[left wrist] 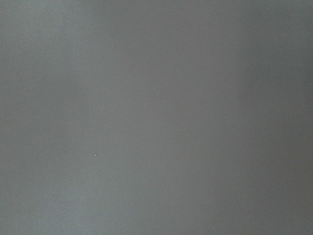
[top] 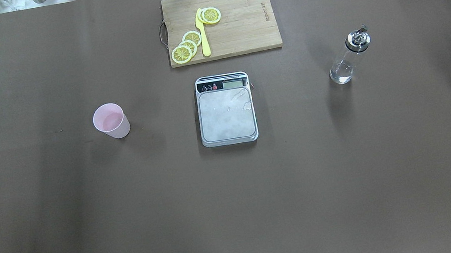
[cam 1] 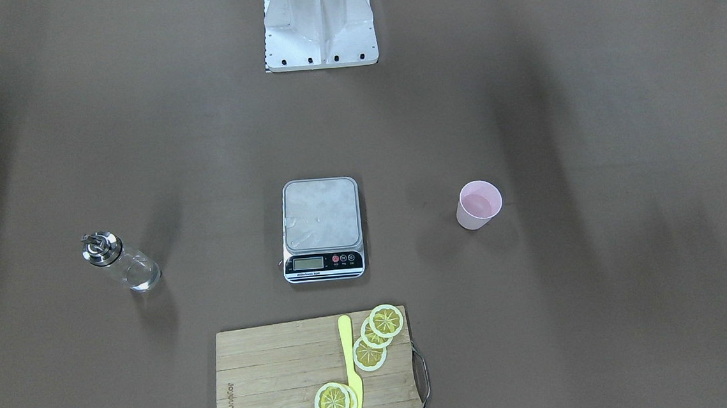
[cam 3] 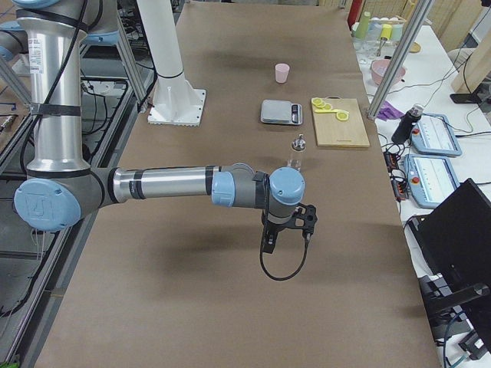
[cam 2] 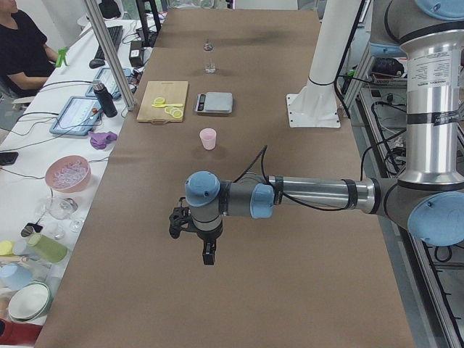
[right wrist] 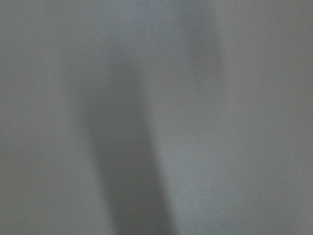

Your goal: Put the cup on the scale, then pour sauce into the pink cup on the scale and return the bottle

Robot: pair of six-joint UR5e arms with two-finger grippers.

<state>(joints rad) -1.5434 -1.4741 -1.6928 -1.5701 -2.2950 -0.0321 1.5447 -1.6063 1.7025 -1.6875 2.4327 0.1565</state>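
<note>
The pale pink cup [cam 1: 479, 205] stands upright on the brown table, on the robot's left of the scale [cam 1: 321, 213], apart from it; it also shows in the overhead view [top: 111, 121]. The scale's [top: 227, 119] steel platform is bare. The clear glass bottle [cam 1: 121, 262] with its metal pourer stands upright on the robot's right [top: 349, 57]. My left gripper [cam 2: 208, 254] and right gripper [cam 3: 268, 241] hang above the table's far ends, well away from these things. They show only in the side views, so I cannot tell whether they are open or shut. Both wrist views show only table surface.
A wooden cutting board [top: 245, 27] with lemon slices [top: 187, 47] and a yellow knife [top: 204, 38] lies beyond the scale, at the operators' edge. The robot's white base [cam 1: 319, 21] stands at the near edge. Bowls, cups and tablets sit on side tables [cam 2: 69, 174].
</note>
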